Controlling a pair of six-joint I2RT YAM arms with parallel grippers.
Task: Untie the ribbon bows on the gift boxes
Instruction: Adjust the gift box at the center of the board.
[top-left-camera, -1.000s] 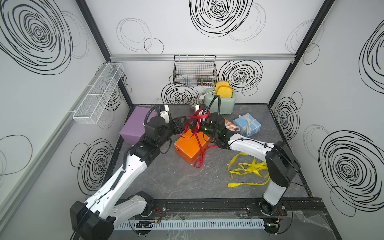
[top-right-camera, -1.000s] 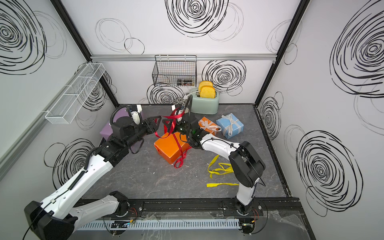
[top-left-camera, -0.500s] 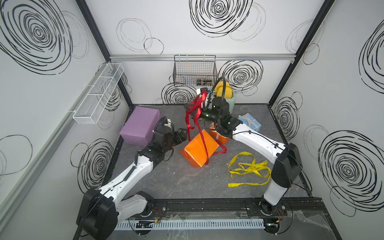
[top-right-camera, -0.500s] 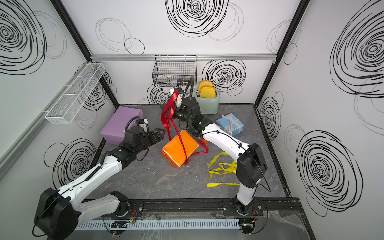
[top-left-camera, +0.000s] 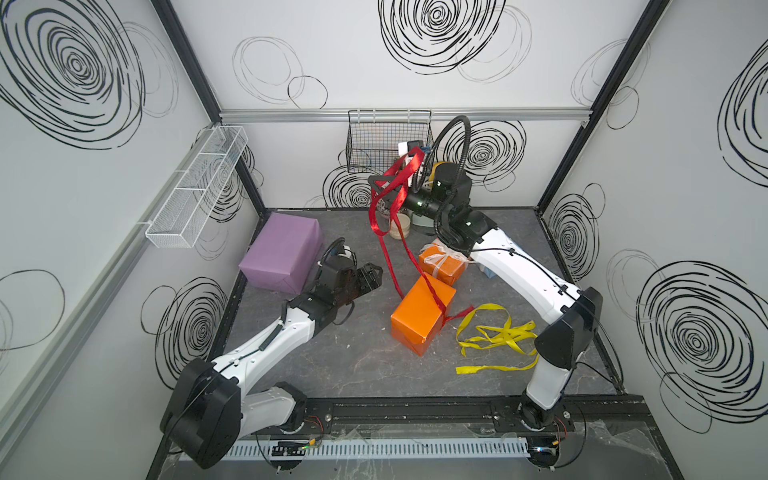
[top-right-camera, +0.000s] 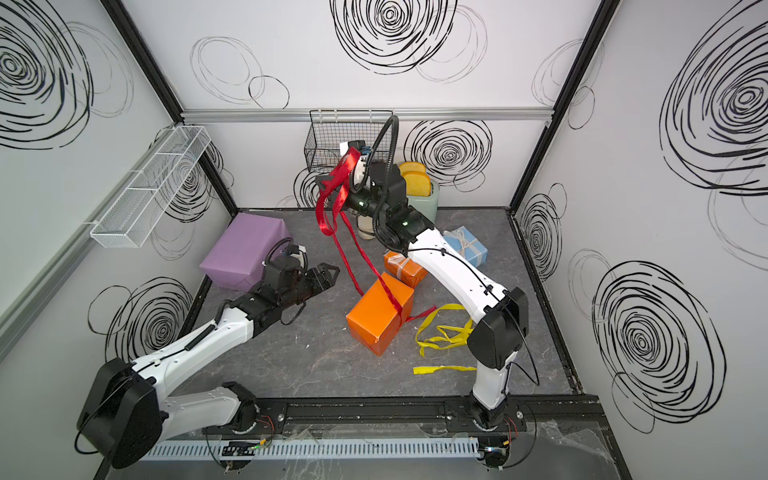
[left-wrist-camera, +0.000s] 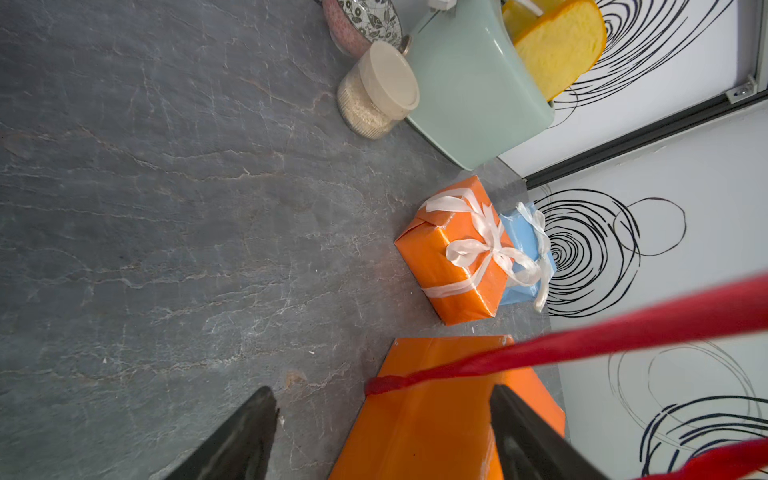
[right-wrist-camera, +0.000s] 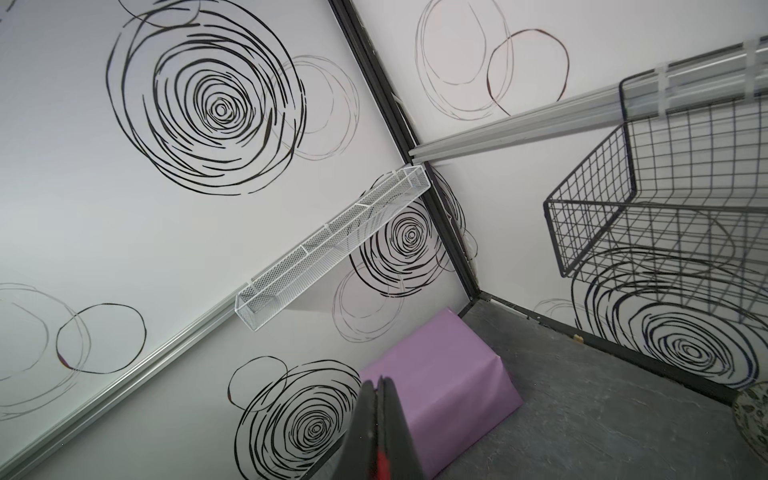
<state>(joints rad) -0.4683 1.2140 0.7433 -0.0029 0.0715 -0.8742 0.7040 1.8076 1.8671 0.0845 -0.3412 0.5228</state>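
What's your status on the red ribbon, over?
Right gripper shut on red ribbon, raised high. Left gripper open, empty. Ribbon looped over larger orange gift box. Wire basket nearby.

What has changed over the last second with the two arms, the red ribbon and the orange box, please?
The right claw, shut on the red ribbon, rose toward the wire basket, drawing the ribbon up. The left claw opened wider and sank toward the table. The big orange box shifted toward the front. The yellow ribbon and purple box stayed put.
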